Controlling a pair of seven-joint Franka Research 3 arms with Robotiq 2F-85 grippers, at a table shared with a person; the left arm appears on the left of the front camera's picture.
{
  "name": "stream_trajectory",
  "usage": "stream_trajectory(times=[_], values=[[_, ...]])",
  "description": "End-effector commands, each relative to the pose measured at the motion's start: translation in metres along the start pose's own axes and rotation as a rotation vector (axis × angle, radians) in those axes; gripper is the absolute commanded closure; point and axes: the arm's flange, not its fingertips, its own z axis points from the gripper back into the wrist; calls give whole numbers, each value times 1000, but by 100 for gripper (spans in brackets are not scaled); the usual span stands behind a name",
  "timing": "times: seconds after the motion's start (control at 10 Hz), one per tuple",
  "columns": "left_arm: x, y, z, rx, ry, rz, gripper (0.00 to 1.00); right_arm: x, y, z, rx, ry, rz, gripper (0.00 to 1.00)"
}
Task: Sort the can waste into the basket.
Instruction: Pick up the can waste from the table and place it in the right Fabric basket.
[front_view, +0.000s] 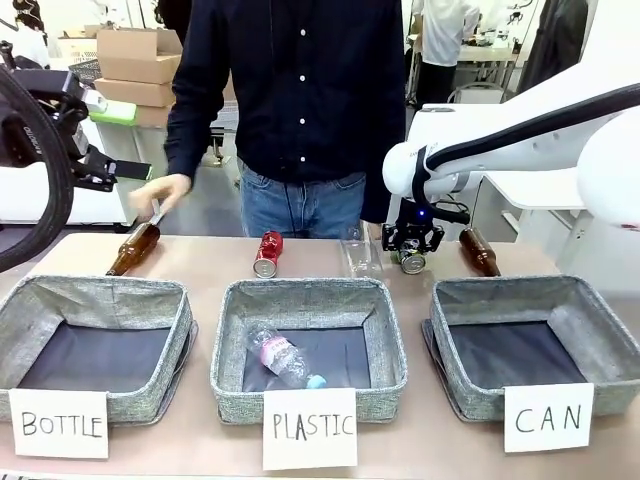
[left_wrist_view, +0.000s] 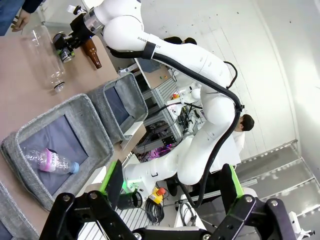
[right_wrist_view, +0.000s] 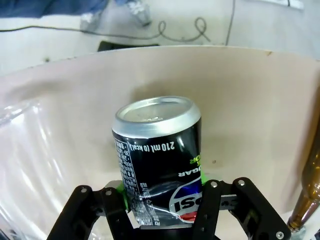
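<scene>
My right gripper (front_view: 412, 248) is shut on the black can (front_view: 412, 262) at the far side of the table. In the right wrist view the black can (right_wrist_view: 157, 155) lies on its side with a silver end towards the table's far edge, held between the green pads of the right gripper (right_wrist_view: 162, 202). The red can (front_view: 267, 253) lies on the table behind the middle basket. The grey basket signed "CAN" (front_view: 590, 335) stands at the front right, with nothing showing on its dark lining. My left gripper (left_wrist_view: 170, 185) hangs open and away from the table, holding nothing.
A person's hand (front_view: 160, 192) touches a brown bottle (front_view: 133, 248) at the far left. Another brown bottle (front_view: 479, 251) and a clear plastic bottle (front_view: 358, 252) flank the black can. The "PLASTIC" basket (front_view: 228, 345) holds a plastic bottle (front_view: 280, 355). The "BOTTLE" basket (front_view: 100, 295) stands at the left.
</scene>
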Motion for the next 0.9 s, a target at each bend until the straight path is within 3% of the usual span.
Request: stream_trajectory(times=[0.0, 0.2, 0.3, 0.5, 0.8], values=[[1, -1, -1, -21, -11, -22, 0, 3, -3, 4, -19, 5, 12, 79], [1, -1, -1, -21, -11, -22, 0, -3, -10, 18, -10, 0, 15, 79], [1, -1, -1, -21, -11, -22, 0, -24, -23, 51, 35, -5, 65, 79], [1, -1, -1, -21, -11, -22, 0, -95, -63, 126, 69, 44, 189, 79], [1, -1, -1, -21, -11, -22, 0, -191, -122, 178, 149, 146, 335, 79]])
